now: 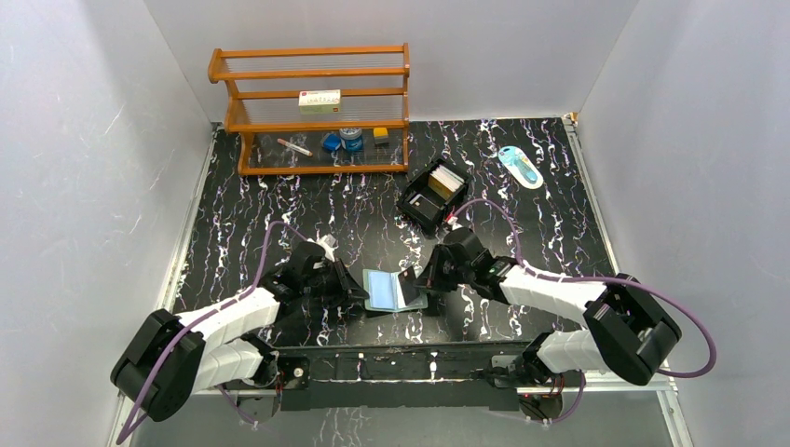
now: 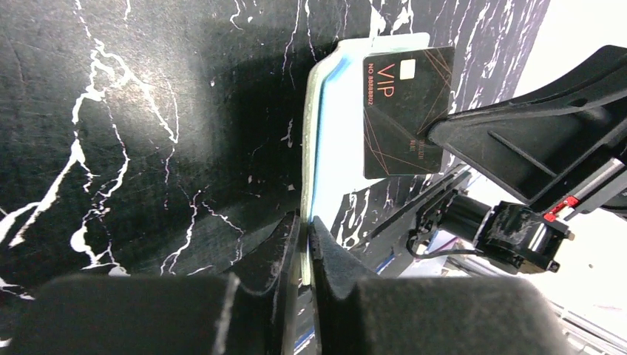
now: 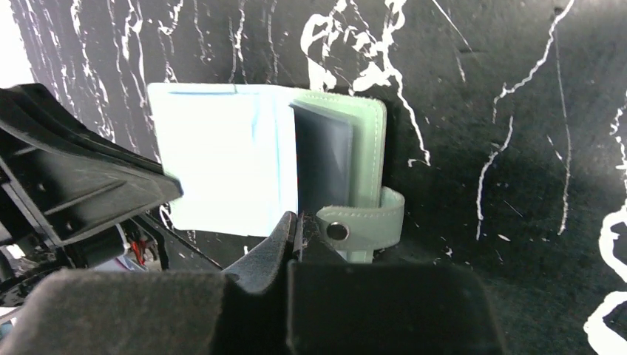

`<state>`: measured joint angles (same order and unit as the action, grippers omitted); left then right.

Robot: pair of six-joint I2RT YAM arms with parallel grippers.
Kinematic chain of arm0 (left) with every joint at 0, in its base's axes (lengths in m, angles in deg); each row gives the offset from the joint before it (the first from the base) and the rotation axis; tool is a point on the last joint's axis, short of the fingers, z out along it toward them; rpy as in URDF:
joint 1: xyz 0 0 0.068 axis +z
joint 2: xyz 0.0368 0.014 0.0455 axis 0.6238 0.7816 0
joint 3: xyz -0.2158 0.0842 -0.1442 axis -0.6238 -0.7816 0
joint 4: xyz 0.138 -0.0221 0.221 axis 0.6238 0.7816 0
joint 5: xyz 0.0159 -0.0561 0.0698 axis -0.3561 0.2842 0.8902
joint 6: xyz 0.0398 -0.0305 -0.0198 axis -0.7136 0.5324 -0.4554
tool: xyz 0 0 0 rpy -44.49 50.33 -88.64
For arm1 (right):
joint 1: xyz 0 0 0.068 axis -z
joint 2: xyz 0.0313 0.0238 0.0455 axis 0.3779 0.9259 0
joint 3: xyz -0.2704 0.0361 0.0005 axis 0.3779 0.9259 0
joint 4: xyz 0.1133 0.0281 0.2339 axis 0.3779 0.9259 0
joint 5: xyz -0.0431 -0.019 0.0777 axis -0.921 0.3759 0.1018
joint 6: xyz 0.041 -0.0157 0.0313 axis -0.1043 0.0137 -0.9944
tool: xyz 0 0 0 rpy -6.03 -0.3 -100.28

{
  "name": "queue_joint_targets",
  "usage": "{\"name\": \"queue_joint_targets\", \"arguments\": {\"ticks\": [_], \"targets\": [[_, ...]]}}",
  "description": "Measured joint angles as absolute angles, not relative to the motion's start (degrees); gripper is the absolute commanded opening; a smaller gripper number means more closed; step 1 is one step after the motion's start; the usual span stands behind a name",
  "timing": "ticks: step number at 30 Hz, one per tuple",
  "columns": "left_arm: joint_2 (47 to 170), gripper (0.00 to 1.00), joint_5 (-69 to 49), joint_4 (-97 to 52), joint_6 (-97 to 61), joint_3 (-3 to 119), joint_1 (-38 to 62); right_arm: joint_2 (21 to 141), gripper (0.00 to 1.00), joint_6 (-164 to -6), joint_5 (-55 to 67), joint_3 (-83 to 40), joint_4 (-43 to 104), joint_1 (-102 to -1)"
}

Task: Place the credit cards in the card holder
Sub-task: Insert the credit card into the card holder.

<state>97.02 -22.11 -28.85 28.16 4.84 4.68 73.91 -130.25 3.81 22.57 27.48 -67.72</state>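
Holding a black card at the open holder

Left fingers (image 2: 296, 231), bottom centre of the left wrist view, are pinched on the near edge of the teal holder (image 2: 325, 148), which is held open just above the desk (image 2: 148, 111). Right fingers (image 3: 294, 223) are closed on one end of the black card (image 2: 403, 111), tilted over the holder's pale pockets, mid-frame in the overhead view. The card looks light, stiff and slick, best gripped by its short edge. The holder seems soft and floppy, needing pinning at its rim.
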Motion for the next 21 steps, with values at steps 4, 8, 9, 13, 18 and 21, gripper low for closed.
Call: {"name": "queue_joint_targets", "arguments": {"ticks": [4, 8, 9, 13, 18, 21], "targets": [[97.02, 0.0, -21.82, -28.61, 27.38, 4.78, 4.68, 73.61, 0.0, -130.05, 3.79, 25.57, 24.99, -67.72], [97.24, 0.0, -21.78, -28.63, 26.3, 4.54, 4.68, 73.11, 0.0, -129.85, 3.83, 26.62, 23.26, -67.72], [97.39, 0.0, -21.78, -28.63, 26.11, 4.45, 4.68, 72.87, 0.0, -129.83, 3.92, 26.99, 22.47, -67.72], [98.49, 0.0, -21.8, -28.59, 25.58, 4.23, 4.68, 71.49, 0.0, -130.6, 5.36, 29.66, 18.21, -67.72], [98.71, 0.0, -21.78, -28.57, 25.52, 3.49, 4.68, 70.42, 0.0, -132.63, 7.07, 33.44, 11.92, -67.72], [98.73, 0.0, -21.8, -28.35, 25.54, 2.72, 4.68, 70.55, 0.0, -133.55, 8.12, 34.05, 9.25, -67.72]]}}
